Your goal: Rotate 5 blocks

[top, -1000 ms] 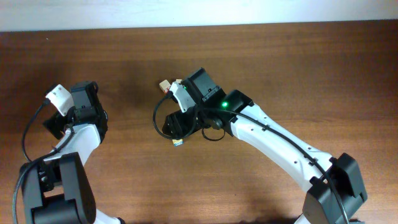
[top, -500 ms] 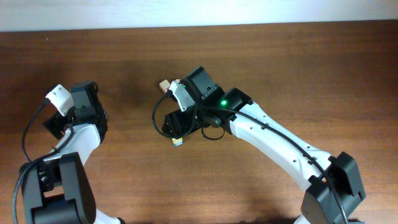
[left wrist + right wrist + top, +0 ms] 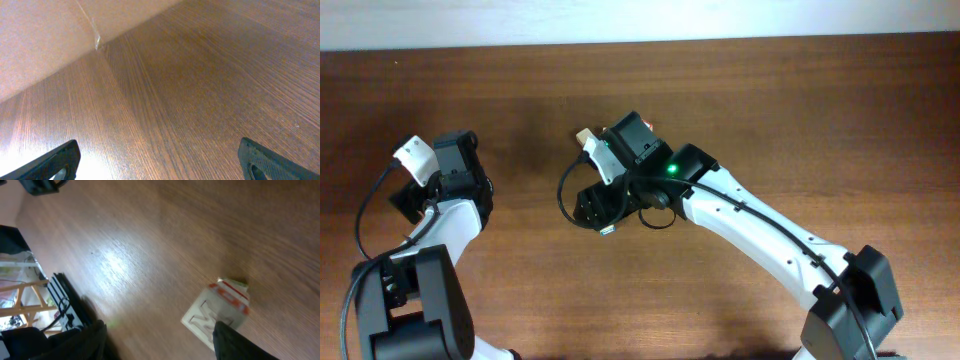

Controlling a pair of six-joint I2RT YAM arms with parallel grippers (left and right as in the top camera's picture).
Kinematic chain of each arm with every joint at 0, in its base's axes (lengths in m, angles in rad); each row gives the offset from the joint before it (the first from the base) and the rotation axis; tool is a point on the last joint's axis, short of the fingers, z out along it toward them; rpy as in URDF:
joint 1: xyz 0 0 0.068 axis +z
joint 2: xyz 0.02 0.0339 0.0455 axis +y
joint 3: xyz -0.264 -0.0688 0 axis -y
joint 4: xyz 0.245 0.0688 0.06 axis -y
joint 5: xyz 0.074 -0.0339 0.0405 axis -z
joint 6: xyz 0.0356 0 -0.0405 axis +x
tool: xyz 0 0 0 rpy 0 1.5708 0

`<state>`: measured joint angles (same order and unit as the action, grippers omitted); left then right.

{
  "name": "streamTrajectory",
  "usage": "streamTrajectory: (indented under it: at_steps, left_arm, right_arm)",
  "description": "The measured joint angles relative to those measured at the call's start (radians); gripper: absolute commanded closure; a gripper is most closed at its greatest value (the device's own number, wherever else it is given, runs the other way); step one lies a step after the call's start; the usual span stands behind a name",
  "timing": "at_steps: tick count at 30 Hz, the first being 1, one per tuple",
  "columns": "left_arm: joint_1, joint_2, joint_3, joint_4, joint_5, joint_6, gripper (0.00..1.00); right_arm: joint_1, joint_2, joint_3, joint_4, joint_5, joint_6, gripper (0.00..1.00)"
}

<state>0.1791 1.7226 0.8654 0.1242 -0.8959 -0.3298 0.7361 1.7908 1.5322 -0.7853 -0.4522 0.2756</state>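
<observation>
A pale wooden block (image 3: 215,314) with a carved M on top and a red-printed side stands on top of a stack of blocks in the right wrist view. It sits against the inner side of one finger (image 3: 237,342) of my right gripper (image 3: 160,347). That gripper's jaws stand partly open. From overhead, a lower block of the stack peeks out under the right gripper (image 3: 596,212). Another pale block (image 3: 585,137) shows beside the right wrist. The left gripper (image 3: 160,162) is open over bare wood, far to the left.
The brown wooden table (image 3: 800,110) runs back to a pale wall (image 3: 45,35). The left arm (image 3: 455,185) rests near the left edge. The right arm (image 3: 760,225) crosses from the lower right towards the middle and covers whatever lies beneath it.
The right gripper has shifted a little left and towards the front, and its jaws have spread wider. The left arm has not moved.
</observation>
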Motion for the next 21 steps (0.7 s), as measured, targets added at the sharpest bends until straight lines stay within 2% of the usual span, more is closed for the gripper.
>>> streamTrajectory:
  at_steps: [8, 11, 16, 17, 18, 21]
  left_arm:
    - [0.000, 0.000, 0.000, 0.000, 0.000, 0.000, 0.01]
    - [0.000, 0.000, 0.000, 0.000, 0.000, 0.000, 0.01]
    - [0.000, 0.000, 0.000, 0.000, 0.001, 0.000, 0.01]
    - [0.000, 0.000, 0.000, 0.000, 0.002, 0.000, 0.01]
    - [0.000, 0.000, 0.000, 0.000, 0.003, 0.000, 0.01]
    - [0.000, 0.000, 0.000, 0.000, 0.003, 0.000, 0.01]
  right_arm:
    - [0.000, 0.010, 0.040, -0.039, 0.036, 0.000, 0.31]
    - [0.000, 0.010, 0.071, -0.066, 0.040, -0.007, 0.25]
    - [-0.025, -0.016, 0.289, -0.312, 0.161, -0.039, 0.17]
    - [-0.036, -0.040, 0.339, -0.371, 0.200, -0.046, 0.12]
    - [-0.044, -0.063, 0.373, -0.409, 0.233, -0.048, 0.02]
    - [-0.061, -0.168, 0.458, -0.517, 0.348, -0.055, 0.01]
